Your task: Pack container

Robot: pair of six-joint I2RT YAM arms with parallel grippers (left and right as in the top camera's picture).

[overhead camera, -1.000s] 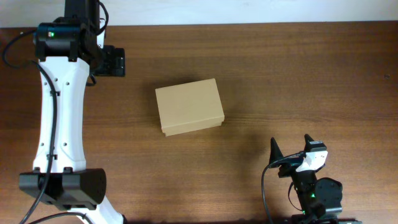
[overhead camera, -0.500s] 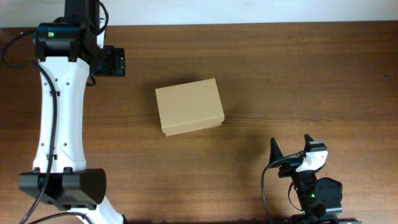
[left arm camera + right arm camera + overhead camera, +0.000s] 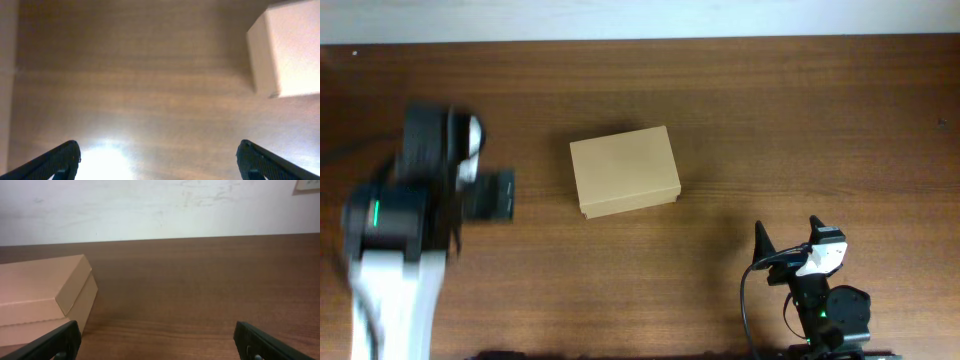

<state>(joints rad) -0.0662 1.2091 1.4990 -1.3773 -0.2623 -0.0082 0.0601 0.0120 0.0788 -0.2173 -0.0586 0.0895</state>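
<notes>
Overhead: closed container (image 3: 624,171) mid-table, well apart from the left gripper (image 3: 506,194)

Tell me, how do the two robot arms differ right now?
The left arm looks blurred and bulky from above. The right arm is sharp and folded small at the near edge of the table. The left gripper points down at the table, with the container at its view's upper right. The right gripper points level across the table toward the wall. Shared: both grippers are open and empty.
</notes>
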